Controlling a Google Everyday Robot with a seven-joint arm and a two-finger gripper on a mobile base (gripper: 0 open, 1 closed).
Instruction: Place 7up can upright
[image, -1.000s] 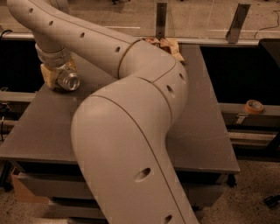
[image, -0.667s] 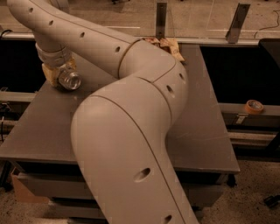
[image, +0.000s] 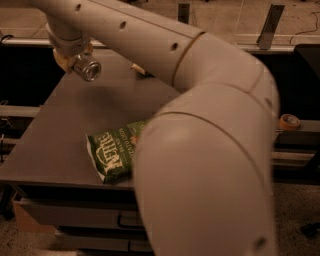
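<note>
Nearest to us, the robot's arm (image: 210, 165) fills the right half of the view, its big pale elbow covering much of the tabletop (image: 55, 135). Just left of that elbow, close to the near edge, we see a flat green chip bag (image: 116, 156) lying on the grey surface, its right end hidden behind the arm. Below the near edge we can make out drawer fronts (image: 75, 220). Off to the right, beyond the tabletop, a roll of tape (image: 289, 121) sits on a low ledge.

Farther back the arm reaches across to the far left, where the claw (image: 75, 57) hangs over the far-left part of the tabletop. It is clenched around the 7up can (image: 90, 70), which is carried on its side (one shiny metal end points toward us) and held clear of the surface, with a faint shadow (image: 102, 94) beneath it.
</note>
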